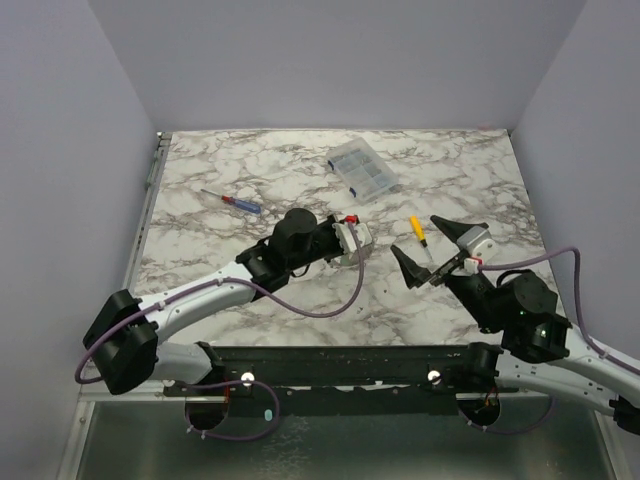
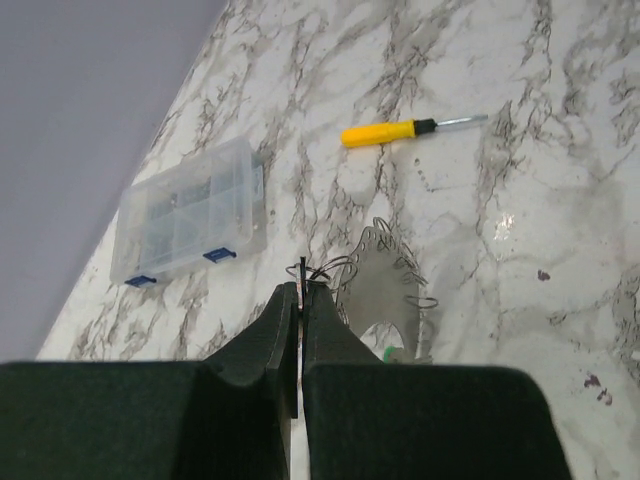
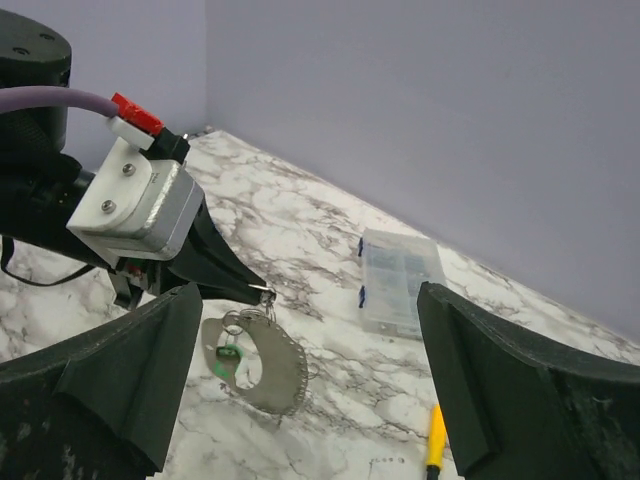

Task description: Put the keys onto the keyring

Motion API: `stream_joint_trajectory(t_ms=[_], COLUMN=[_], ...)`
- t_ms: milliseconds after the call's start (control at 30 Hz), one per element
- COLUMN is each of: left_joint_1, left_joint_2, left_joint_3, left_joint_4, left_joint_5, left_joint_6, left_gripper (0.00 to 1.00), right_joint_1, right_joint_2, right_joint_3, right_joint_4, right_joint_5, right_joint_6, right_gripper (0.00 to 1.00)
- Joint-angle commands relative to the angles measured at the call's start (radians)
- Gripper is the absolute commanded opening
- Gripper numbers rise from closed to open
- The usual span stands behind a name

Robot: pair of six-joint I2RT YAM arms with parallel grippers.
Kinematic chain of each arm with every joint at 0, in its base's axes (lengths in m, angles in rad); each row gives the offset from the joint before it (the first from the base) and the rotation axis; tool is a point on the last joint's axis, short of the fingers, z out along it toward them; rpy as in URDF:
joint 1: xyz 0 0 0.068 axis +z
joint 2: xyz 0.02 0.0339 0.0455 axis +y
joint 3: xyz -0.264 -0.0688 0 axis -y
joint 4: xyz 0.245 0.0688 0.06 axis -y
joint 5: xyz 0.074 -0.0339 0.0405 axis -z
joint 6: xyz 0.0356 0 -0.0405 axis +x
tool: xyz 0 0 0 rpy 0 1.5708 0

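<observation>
My left gripper (image 1: 358, 250) is shut on a thin metal piece seen edge-on with wire ring loops, the keyring (image 2: 303, 272). In the right wrist view it shows at the left fingertips as a small ring (image 3: 262, 296). A grey crescent-shaped metal plate (image 3: 278, 370) hangs from it, clear of the marble, with small wire rings along its rim and a green tag (image 3: 228, 352). The plate also shows in the left wrist view (image 2: 378, 290). I cannot make out any separate keys. My right gripper (image 1: 425, 245) is wide open and empty, to the right of the plate and facing it.
A yellow-handled screwdriver (image 1: 417, 231) lies between the right fingers on the table. A clear plastic compartment box (image 1: 362, 169) sits at the back middle. A red and blue screwdriver (image 1: 232, 200) lies at the back left. Walls close the table on three sides.
</observation>
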Motion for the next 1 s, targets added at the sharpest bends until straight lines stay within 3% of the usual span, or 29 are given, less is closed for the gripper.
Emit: stream_joint_trajectory(t_ms=[0,200,367,600,967], left_joint_1=[-0.040,-0.059,-0.047,0.022,0.066], left_joint_2=[0.077,0.116,0.119,0.146,0.193], left_joint_3=[0.141,0.230,0.101,0.019,-0.028], left_joint_4=[0.030,0.020,0.022,-0.068,-0.184], left_joint_5=[0.018,-0.019,-0.231,-0.373,-0.425], left_joint_6=[-0.091,-0.134,-0.214,-0.334,-0.104], left_gripper=[0.00,0.00,0.00,0.00,0.00], right_joint_1=[0.003,0.003,0.004,0.004,0.003], right_joint_2=[-0.045,-0.089,-0.115,-0.099,-0.094], right_joint_3=[-0.015,-0.022,-0.031,-0.032,-0.037], right_joint_4=[0.030,0.048,0.064,0.054,0.042], right_joint_5=[0.112,0.207,0.241,0.235,0.229], right_joint_6=[0.010,0.016,0.024,0.038,0.059], right_gripper=[1.00,1.00,1.00,1.00,1.00])
